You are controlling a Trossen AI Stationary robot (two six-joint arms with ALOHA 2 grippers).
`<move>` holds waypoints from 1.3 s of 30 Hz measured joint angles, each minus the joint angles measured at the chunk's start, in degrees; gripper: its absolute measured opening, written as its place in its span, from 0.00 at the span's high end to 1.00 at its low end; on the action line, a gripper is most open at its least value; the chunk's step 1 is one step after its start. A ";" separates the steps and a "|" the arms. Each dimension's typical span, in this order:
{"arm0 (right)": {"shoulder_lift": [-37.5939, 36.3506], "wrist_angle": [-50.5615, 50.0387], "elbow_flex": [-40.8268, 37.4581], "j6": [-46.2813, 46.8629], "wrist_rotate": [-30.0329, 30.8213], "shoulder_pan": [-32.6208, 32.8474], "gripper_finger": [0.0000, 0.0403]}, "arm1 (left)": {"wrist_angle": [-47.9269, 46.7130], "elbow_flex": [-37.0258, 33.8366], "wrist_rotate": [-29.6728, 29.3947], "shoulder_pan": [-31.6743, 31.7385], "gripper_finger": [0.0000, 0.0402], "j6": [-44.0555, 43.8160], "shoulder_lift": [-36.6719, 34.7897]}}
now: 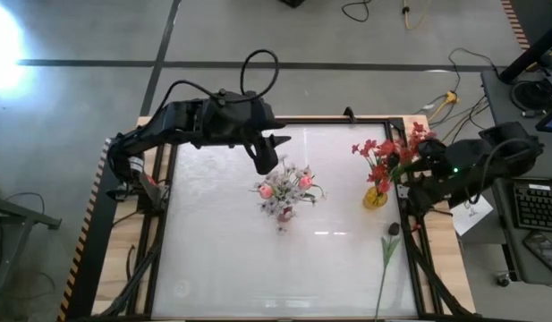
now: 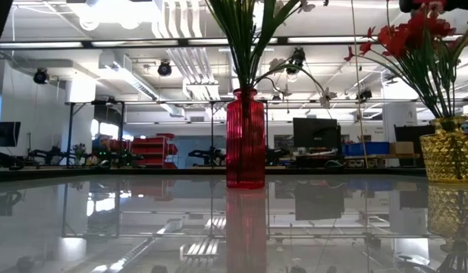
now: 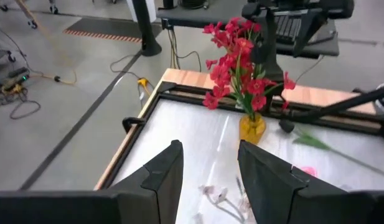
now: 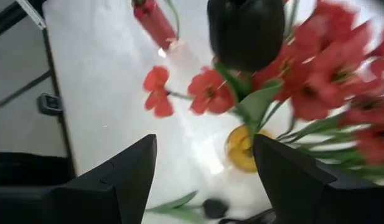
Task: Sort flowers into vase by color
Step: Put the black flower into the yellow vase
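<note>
A red ribbed vase (image 2: 245, 136) stands mid-table and holds white small-blossom sprays and pink buds (image 1: 284, 190). A yellow vase (image 1: 376, 197) near the right edge holds red-blossom sprays (image 1: 387, 154). One single stem (image 1: 386, 259) lies flat on the table by the near right corner, its dark head (image 1: 394, 229) toward the yellow vase. My left gripper (image 1: 267, 159) hangs open just beyond the red vase's flowers, on the far-left side. My right gripper (image 4: 207, 165) is open above the red sprays, just right of the yellow vase (image 4: 241, 149).
The white tabletop is framed by a black rail and a wooden rim (image 1: 123, 259). Cables and a keyboard (image 1: 537, 204) lie beyond the right edge. Bare table surface shows toward the near and left sides. A dark blurred shape (image 4: 246, 31) sits at the top of the right wrist view.
</note>
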 joint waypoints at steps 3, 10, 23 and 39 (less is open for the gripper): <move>1.54 0.07 -0.36 3.62 -3.66 0.00 0.36 | -1.32 0.00 -0.05 0.00 0.65 2.56 -0.89; 4.68 0.24 -3.80 11.66 -14.68 0.00 0.38 | -4.38 -0.07 -0.09 0.29 0.65 6.60 -3.41; 5.56 1.04 -11.17 28.69 -21.64 7.32 0.39 | -7.75 -0.17 -1.35 1.61 0.65 9.51 -5.54; 11.25 21.40 -28.95 71.91 -22.33 26.07 0.41 | -7.66 -0.19 -1.42 1.81 0.65 10.26 -5.62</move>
